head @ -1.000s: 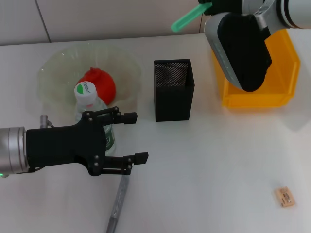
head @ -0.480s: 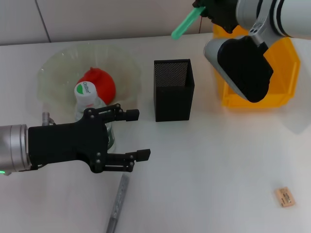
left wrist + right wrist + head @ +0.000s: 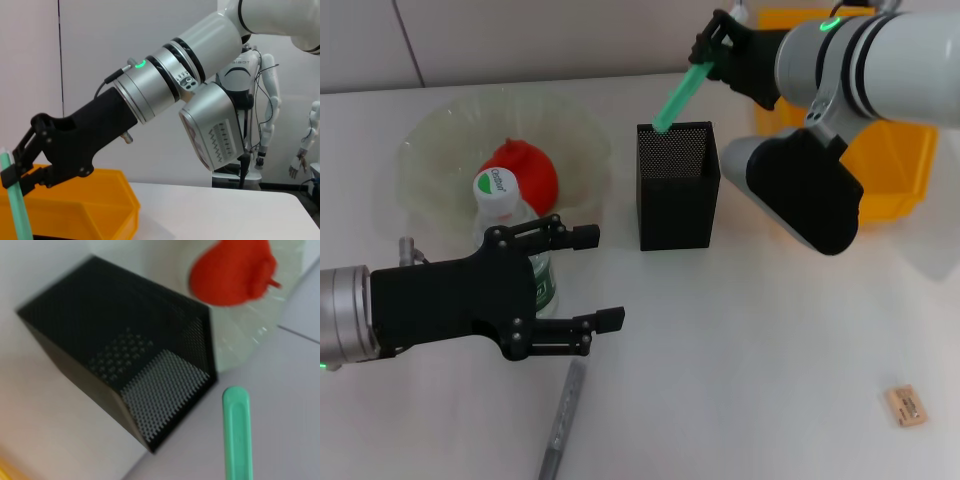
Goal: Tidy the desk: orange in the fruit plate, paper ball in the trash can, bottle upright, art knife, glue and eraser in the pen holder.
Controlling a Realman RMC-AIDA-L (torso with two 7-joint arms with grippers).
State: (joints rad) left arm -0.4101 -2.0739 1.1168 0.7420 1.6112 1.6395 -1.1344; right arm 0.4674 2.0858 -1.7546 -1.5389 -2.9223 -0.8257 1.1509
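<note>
Standing open at the top, the mesh pen holder (image 3: 678, 185), with bare table (image 3: 750, 330) lying free in front and toward the eraser (image 3: 905, 406). Crowding its left: the fruit plate (image 3: 450, 140), the upright bottle (image 3: 510, 235) and the spread left gripper (image 3: 588, 278). Hemming in its right: the yellow bin (image 3: 890, 150). Lying loose near the front edge, the grey art knife (image 3: 563, 415).

Premises are presenting as a robotics laboratory. A white humanoid robot (image 3: 245, 100) is standing against the plain wall beyond the white table (image 3: 225, 210), with loose cables hanging beside it. An orange storage bin (image 3: 95, 210) is sitting on that table.
</note>
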